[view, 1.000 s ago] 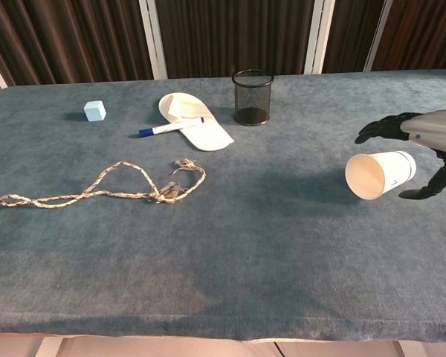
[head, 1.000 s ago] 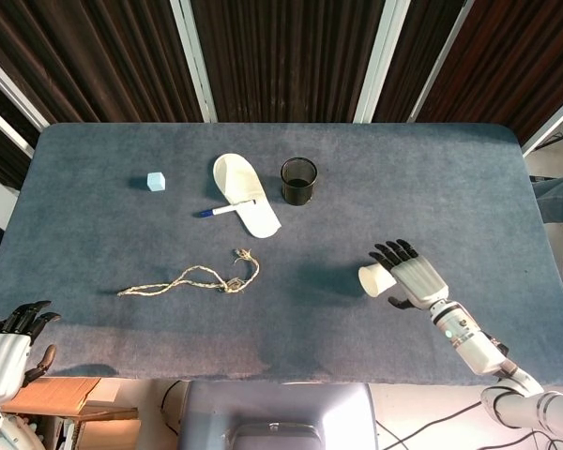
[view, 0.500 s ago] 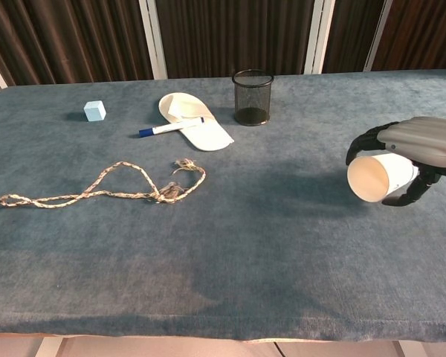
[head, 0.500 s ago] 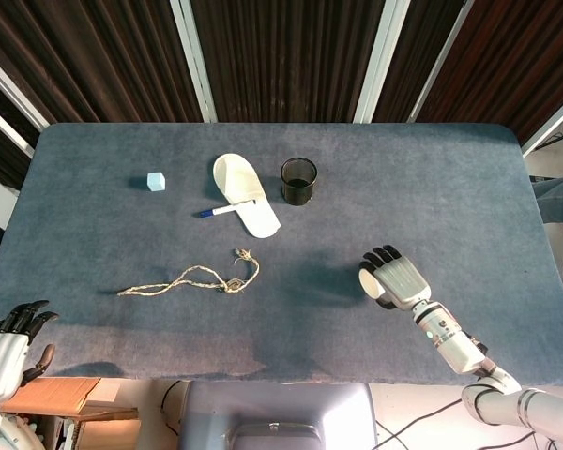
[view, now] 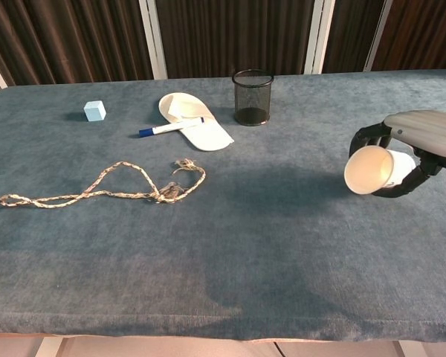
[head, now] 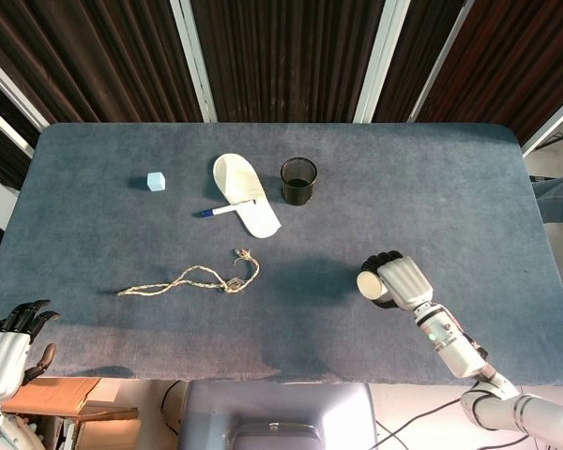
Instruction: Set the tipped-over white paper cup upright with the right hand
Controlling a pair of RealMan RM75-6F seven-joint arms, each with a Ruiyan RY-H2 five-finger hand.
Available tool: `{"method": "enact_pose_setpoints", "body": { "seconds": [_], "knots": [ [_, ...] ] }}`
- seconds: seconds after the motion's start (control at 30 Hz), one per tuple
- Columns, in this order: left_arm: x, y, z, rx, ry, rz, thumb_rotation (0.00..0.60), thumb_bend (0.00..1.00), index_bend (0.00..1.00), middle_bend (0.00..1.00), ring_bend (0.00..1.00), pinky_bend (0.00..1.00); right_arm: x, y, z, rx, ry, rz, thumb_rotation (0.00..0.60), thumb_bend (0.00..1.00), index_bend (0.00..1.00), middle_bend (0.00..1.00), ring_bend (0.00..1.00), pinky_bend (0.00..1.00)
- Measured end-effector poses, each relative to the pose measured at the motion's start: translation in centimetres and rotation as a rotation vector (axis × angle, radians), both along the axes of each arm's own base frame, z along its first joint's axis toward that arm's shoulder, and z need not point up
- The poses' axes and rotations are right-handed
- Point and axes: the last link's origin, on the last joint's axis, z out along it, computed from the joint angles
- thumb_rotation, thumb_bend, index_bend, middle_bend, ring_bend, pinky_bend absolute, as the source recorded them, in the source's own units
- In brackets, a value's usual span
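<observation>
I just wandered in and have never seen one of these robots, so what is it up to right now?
It is trying to stand a tipped white paper cup upright. Its right hand is wrapped around the cup, whose mouth points sideways, so it is not upright yet. The left hand waits at the table's near edge, holding nothing.

Our right hand (view: pixel 420 141): palm down, fingers curled around white paper cup (view: pixel 372 169), forearm trailing back toward us. Our left hand (head: pixel 5 347): raised, holding nothing, fingers apart.
</observation>
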Motion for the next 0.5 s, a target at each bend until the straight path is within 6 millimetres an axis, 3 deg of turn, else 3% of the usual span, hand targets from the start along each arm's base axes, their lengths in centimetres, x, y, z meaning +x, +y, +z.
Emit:
{"method": "enact_pose_setpoints", "body": {
  "seconds": [0.33,0.5],
  "knots": [
    [0.02,0.06,-0.06,0.000,0.005,0.000,0.600,0.39,0.34,0.19,0.19,0.41,0.19,-0.21,-0.08,0.115,-0.578,-0.127,0.600,0.37,0.56,0.46,0.34,0.42],
    [0.02,0.08,-0.08,0.001,0.009,0.000,0.600,0.39,0.34,0.19,0.18,0.41,-0.23,-0.39,-0.60,0.211,-0.763,-0.185,0.600,0.37,0.53,0.44,0.30,0.40]
  ]
}}
